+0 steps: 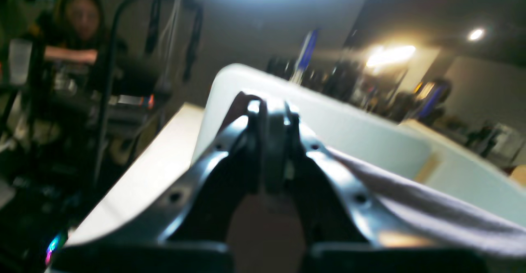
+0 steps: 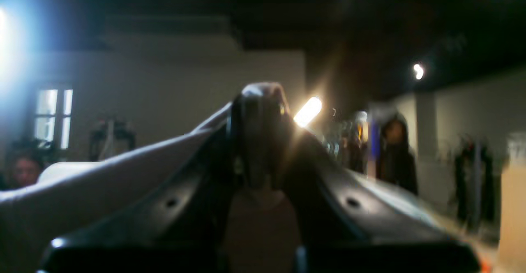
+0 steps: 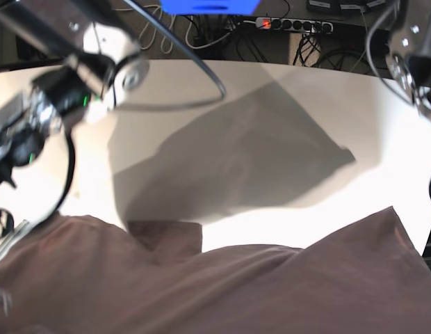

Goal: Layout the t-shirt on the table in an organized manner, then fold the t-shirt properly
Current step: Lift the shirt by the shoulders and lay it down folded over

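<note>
From the left wrist camera, I see my left gripper (image 1: 273, 104) with its fingers drawn together, pinching a bit of the t-shirt (image 1: 394, 182). Dark cloth peeks out just beyond the fingertips, and a paler fold of it runs away to the right of the picture. Behind it lies the white table (image 1: 370, 125) with its rounded corner. A person (image 1: 82, 18) with long hair sits in the background at the left, arm resting across the front, and a bright lamp (image 1: 390, 56) glows at the upper right. The picture is blurred.

Over on the right wrist camera, my right gripper (image 2: 263, 100) is closed too, with cloth bunched up between and above its fingertips. The shirt slopes down from there to the left edge of the picture, lifted so that I look along it. I can make out a dark-clad figure (image 2: 396, 153) on the right, too blurred to describe further.

In the base view, the shirt fills the bottom of the picture from side to side, greyish brown here, with a peak rising at the right and a small squarish flap near the middle left. A broad shadow (image 3: 229, 153) lies across the tabletop beyond it. One arm (image 3: 62, 104) shows at the left and part of the other (image 3: 413, 76) at the right; neither gripper's grip is clear to me from here.
</note>
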Robot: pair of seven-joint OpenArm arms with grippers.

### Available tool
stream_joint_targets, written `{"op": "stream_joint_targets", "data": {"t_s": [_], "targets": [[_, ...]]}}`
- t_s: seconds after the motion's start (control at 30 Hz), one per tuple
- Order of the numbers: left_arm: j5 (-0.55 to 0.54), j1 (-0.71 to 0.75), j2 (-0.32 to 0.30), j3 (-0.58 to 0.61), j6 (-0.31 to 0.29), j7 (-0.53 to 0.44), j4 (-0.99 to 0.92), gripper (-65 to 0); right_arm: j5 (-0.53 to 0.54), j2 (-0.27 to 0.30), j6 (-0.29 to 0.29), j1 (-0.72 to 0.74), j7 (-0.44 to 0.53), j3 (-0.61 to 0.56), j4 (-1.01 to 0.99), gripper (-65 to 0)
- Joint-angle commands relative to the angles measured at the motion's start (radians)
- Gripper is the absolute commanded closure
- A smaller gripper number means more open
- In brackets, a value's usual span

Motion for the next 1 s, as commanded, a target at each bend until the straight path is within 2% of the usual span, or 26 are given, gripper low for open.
{"op": "stream_joint_targets", "data": {"t_s": [0.0, 0.17, 0.27, 0.43, 0.57, 0.7, 0.77, 0.87, 0.97], "targets": [[-0.006, -0.019, -0.018, -0.007, 0.004, -0.025, 0.019, 0.0, -0.003, 0.004, 0.001, 0.050, 0.021, -0.024, 0.015, 0.0], [-0.005, -0.020, -0.015, -0.004, 0.004, -0.031, 0.028, 0.0, -0.121, 0.012, 0.001, 0.166, 0.021, -0.129, 0.015, 0.0], [0.000, -0.012, -0.009, -0.008, 0.004, -0.031, 0.028, 0.0, -0.134, 0.012, 0.001, 0.198, 0.019, -0.161, 0.014, 0.0], [0.003, 0.064, -0.006, -0.010, 0.004, -0.034, 0.025, 0.0, -0.163, 0.012, 0.001, 0.151, 0.019, -0.165, 0.005, 0.0], [0.006, 0.130, 0.045, -0.010, 0.004, -0.034, 0.015, 0.0, -0.171, 0.012, 0.001, 0.090, 0.019, -0.168, -0.038, 0.0], [0.006, 0.155, 0.097, -0.010, 0.004, -0.034, -0.050, 0.0, -0.171, 0.013, 0.001, 0.067, 0.019, -0.168, -0.163, 0.0], [0.006, 0.152, 0.114, -0.010, 0.004, -0.034, -0.117, 0.0, -0.172, 0.040, 0.001, 0.068, 0.019, -0.168, -0.253, 0.0], [0.006, 0.115, 0.117, -0.008, 0.004, -0.034, -0.256, 0.0, -0.174, 0.067, 0.001, 0.090, 0.019, -0.193, -0.397, 0.0], [0.006, 0.069, 0.118, -0.007, 0.004, -0.034, -0.400, 0.0, -0.218, 0.082, 0.001, 0.133, 0.019, -0.198, -0.549, 0.0]]}}
